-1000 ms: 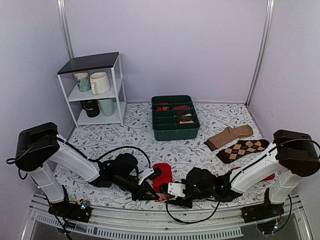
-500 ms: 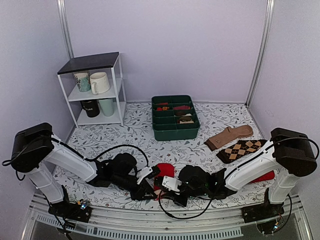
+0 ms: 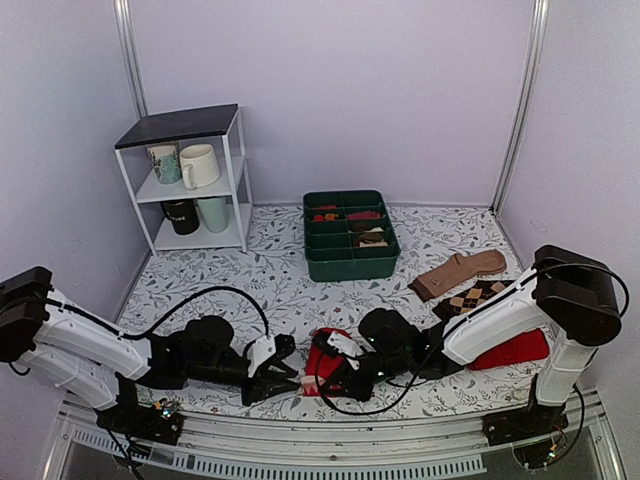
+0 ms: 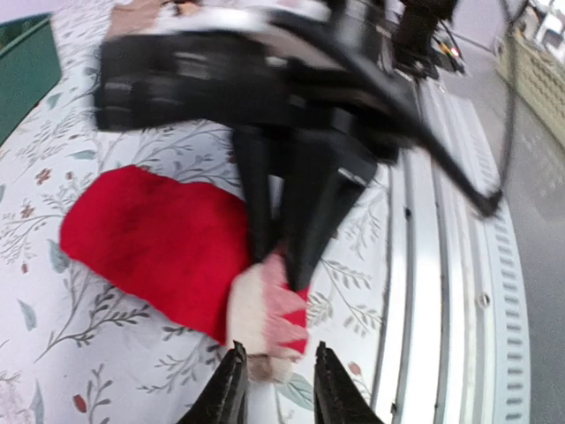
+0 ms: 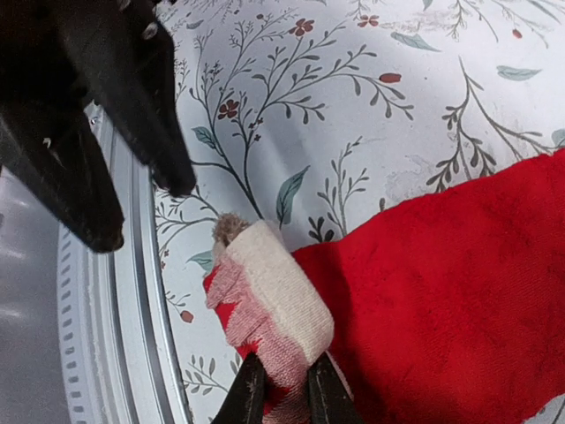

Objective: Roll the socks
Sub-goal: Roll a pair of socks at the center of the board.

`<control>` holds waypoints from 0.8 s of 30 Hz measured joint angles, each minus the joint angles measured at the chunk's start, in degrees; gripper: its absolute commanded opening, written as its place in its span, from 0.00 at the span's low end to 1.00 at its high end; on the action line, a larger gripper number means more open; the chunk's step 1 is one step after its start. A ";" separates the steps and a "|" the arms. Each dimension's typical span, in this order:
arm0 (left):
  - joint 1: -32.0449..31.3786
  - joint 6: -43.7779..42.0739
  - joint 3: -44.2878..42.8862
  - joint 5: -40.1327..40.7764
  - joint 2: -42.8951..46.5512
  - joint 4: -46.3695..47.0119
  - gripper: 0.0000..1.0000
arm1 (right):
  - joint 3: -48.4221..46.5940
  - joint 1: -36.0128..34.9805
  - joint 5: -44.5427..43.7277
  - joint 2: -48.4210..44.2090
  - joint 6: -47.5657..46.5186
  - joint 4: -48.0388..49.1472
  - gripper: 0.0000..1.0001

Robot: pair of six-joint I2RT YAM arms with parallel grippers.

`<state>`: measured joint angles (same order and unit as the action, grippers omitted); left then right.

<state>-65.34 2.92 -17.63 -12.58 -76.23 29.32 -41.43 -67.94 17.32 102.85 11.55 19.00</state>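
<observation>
The socks [image 3: 328,352] lie near the table's front edge, bright red with a pale beige end [image 5: 275,281] folded into a small roll. My right gripper [image 5: 284,389] is shut on that rolled end and pinches it from behind; its black fingers [image 4: 265,203] come down onto the roll in the left wrist view. My left gripper [image 4: 278,353] stands open facing it, and the frayed tip of the beige end [image 4: 263,309] just reaches between its fingertips without being gripped. In the top view the left gripper [image 3: 288,374] and the right gripper [image 3: 325,372] meet nose to nose at the socks.
A metal rail [image 4: 441,265] runs along the table edge right beside the roll. A green compartment tray [image 3: 350,250] stands mid-table and a white shelf with mugs [image 3: 190,180] at back left. Brown socks [image 3: 460,272], an argyle sock [image 3: 482,296] and another red sock [image 3: 515,348] lie at right.
My left gripper has let go and opened, and its arm has pulled back to the left. My right gripper has shut on the socks' beige end.
</observation>
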 measured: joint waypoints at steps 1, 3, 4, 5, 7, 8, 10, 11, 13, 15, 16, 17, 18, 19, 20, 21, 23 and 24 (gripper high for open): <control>-0.85 -0.31 0.61 0.04 -0.09 0.55 0.31 | -0.11 0.61 1.38 0.24 0.74 0.00 0.10; -2.45 -1.29 1.36 0.46 -0.70 2.16 0.32 | -0.50 1.73 4.24 0.94 2.16 0.02 0.10; -2.95 -1.73 1.51 0.79 -1.16 3.15 0.33 | -0.74 2.21 5.53 1.31 2.75 0.02 0.10; -3.26 -2.34 1.51 1.14 -1.68 4.07 0.34 | -0.87 2.47 6.23 1.53 3.15 0.00 0.10; -3.61 -3.54 1.49 1.84 -2.99 6.08 0.34 | -1.25 2.97 7.74 2.05 3.96 -0.02 0.10; -3.67 -4.22 1.49 2.12 -3.82 7.08 0.34 | -1.42 3.15 8.37 2.29 4.24 -0.02 0.10; -3.82 -5.46 1.25 2.67 -5.55 8.35 0.34 | -1.77 3.26 9.16 2.71 4.63 -0.04 0.10; -3.93 -6.08 0.98 2.80 -6.49 8.76 0.34 | -1.88 3.26 9.35 2.84 4.79 -0.04 0.10; -4.42 -7.13 0.02 2.82 -8.87 9.27 0.35 | -2.16 3.28 9.88 3.10 5.16 -0.09 0.10; -4.72 -7.48 -0.33 2.82 -10.10 9.55 0.34 | -2.29 3.48 10.45 3.32 5.33 -0.09 0.10; -4.83 -7.58 -0.42 2.82 -10.75 9.77 0.34 | -2.36 3.54 10.69 3.37 5.38 -0.11 0.10; -4.90 -7.65 -0.42 2.93 -11.37 9.94 0.34 | -2.38 3.56 10.75 3.39 5.40 -0.13 0.10; -4.92 -7.67 -0.42 3.04 -11.78 10.10 0.35 | -2.38 3.61 10.88 3.41 5.40 -0.15 0.10; -4.96 -7.65 -0.42 3.23 -12.17 10.36 0.35 | -2.38 3.65 10.95 3.43 5.42 -0.15 0.10; -4.98 -7.63 -0.42 3.34 -12.31 10.49 0.35 | -2.38 3.67 10.99 3.45 5.42 -0.13 0.10; -5.01 -7.61 -0.42 3.63 -12.35 10.58 0.35 | -2.38 3.74 11.10 3.45 5.42 -0.13 0.10; -5.03 -7.41 -0.42 4.17 -12.35 10.62 0.35 | -2.38 3.80 11.23 3.48 5.46 -0.13 0.10; -5.07 -7.32 -0.39 4.31 -12.35 10.62 0.35 | -2.38 3.82 11.28 3.48 5.46 -0.13 0.10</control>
<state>-70.41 -4.40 -18.02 -8.27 -88.58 39.94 -43.81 -64.12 28.60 106.32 17.02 18.87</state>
